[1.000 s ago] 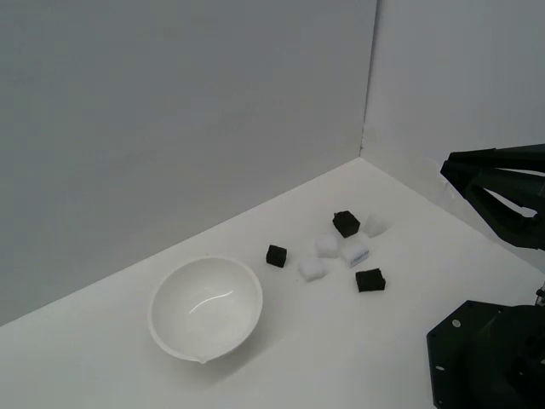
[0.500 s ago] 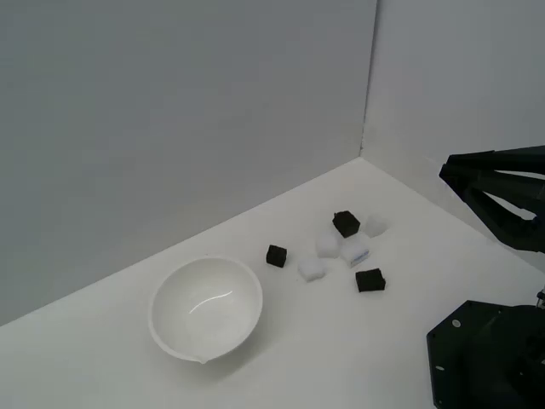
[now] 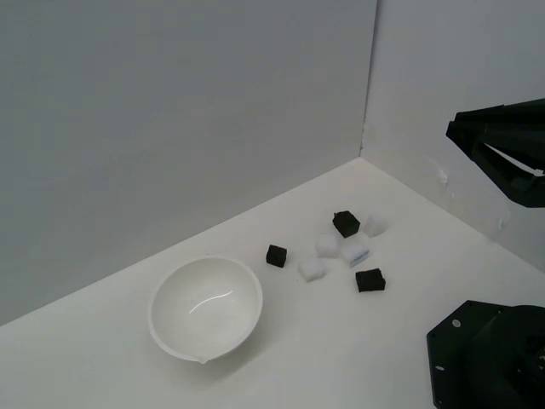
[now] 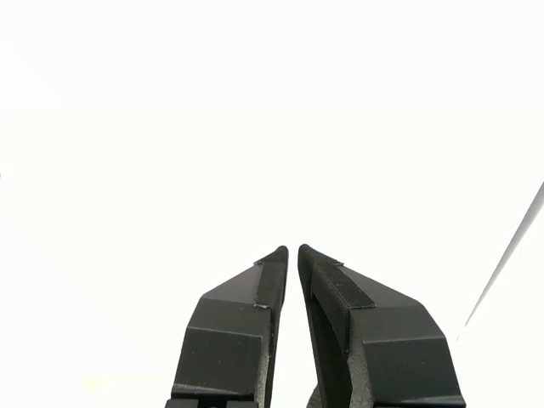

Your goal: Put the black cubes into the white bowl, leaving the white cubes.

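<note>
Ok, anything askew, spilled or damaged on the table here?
Nothing stands out. The white bowl sits upright and empty; three black cubes and the white cubes lie loose beside it, none stacked. The gripper is shut, holding nothing.

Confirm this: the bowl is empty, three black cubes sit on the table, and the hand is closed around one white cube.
Wrong on the hand: the wrist view shows it shut with nothing between its fingers. The bowl is empty and all three black cubes sit on the table.
</note>
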You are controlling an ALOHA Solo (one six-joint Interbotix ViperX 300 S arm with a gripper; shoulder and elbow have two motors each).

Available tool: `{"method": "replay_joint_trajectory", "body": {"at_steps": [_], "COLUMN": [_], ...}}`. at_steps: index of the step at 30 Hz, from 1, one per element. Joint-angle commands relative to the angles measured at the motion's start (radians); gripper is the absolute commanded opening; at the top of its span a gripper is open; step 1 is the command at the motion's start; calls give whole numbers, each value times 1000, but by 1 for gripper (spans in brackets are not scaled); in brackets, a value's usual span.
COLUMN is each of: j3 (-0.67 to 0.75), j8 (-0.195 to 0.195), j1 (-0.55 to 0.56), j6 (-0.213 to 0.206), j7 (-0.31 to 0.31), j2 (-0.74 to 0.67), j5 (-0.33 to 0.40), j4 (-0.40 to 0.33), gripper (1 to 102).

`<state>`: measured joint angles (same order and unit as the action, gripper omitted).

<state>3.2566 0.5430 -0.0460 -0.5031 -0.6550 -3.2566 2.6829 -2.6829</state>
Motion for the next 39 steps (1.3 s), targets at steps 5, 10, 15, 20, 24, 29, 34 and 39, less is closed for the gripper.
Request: {"method": "replay_joint_trajectory", "body": {"at_steps": [5, 10, 15, 20, 24, 29, 34, 39], "j3": [-227, -347, -426, -494, -569, -657, -730, -765], "j8": [-14, -120, -147, -166, -178, -198, -210, -209], "j1": [-37, -66, -115, -137, -137, -137, -137, -137], "j6": [12, 54, 89, 118, 120, 120, 120, 137], "j7": [-112, -186, -259, -331, -423, -456, -459, -457], "j2": [232, 347, 426, 494, 571, 657, 727, 764], "j5": [-161, -181, -187, -184, -184, -179, -172, -153], "j4": [158, 176, 183, 181, 181, 178, 172, 150], "gripper": [6, 6, 6, 13, 29, 33, 76, 100]}}
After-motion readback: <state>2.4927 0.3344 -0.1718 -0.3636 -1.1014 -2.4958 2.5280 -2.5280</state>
